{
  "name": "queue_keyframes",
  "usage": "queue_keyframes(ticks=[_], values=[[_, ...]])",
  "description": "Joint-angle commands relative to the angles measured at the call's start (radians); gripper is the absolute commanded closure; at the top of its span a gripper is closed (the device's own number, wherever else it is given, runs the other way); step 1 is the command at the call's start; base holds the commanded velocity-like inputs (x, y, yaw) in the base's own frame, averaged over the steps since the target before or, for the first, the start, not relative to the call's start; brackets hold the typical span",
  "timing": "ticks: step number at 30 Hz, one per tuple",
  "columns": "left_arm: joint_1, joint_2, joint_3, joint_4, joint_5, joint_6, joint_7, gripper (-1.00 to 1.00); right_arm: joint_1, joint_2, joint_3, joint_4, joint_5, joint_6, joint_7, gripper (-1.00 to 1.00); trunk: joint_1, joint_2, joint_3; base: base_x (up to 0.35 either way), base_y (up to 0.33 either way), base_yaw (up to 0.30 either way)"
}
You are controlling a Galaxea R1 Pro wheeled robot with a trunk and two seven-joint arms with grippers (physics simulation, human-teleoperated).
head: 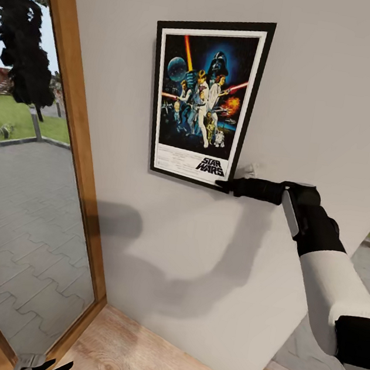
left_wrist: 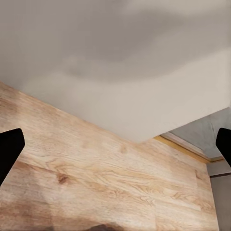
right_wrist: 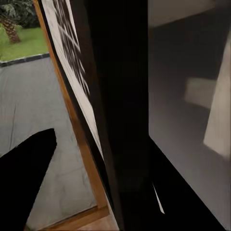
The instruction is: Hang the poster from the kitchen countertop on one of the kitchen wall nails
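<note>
**Poster against the wall, held by its bottom corner**

Pale grey wall (head: 319,80) beside a wood-framed window backs the poster (head: 205,96), held upright and slightly tilted; the right gripper (head: 225,185) pinches its lower right corner. No nail is discernible. From the left wrist, the left gripper (left_wrist: 115,147) hangs wide apart over the wooden floor (left_wrist: 96,183). The right wrist sees the frame edge-on between its fingers (right_wrist: 26,178). Likely stiff, light and thin; a corner hold lets it swing.

- One upright Star Wars poster (head: 204,99) in a thin black frame, on my wall.
- One black right pincer of mine (head: 227,185).
- One wood-framed glass door (head: 68,132).
</note>
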Motion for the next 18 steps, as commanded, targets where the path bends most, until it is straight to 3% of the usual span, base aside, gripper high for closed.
queue_keyframes(ticks=[1, 18], values=[[-0.001, 0.001, -0.008, 0.000, 0.007, -0.006, -0.001, -1.00, -0.002, -0.002, 0.000, 0.001, 0.005, -0.005, -0.014, -1.00, 0.001, -0.002, -0.002, 0.000, 0.000, 0.000], [-0.001, 0.001, -0.008, 0.000, 0.007, -0.006, -0.001, -1.00, -0.002, -0.002, 0.001, 0.005, 0.005, -0.005, -0.016, -1.00, 0.001, -0.002, -0.002, 0.000, 0.000, 0.000]])
